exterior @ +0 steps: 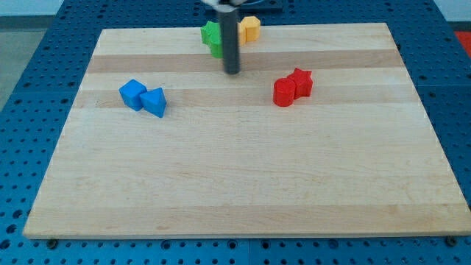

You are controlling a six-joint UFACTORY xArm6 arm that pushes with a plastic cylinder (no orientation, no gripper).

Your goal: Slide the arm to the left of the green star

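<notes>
Green blocks (211,35) sit at the view's top centre of the wooden board (243,184), partly hidden behind my rod; a star shape can be made out clearly. My tip (232,71) rests on the board just below and slightly to the right of the green blocks. A yellow block (251,28) lies right of the rod, close to the green ones.
A blue cube (132,93) and a blue triangular block (154,101) touch each other at the view's left. A red cylinder (284,92) and a red star (301,82) touch at the right of centre. The board lies on a blue perforated table.
</notes>
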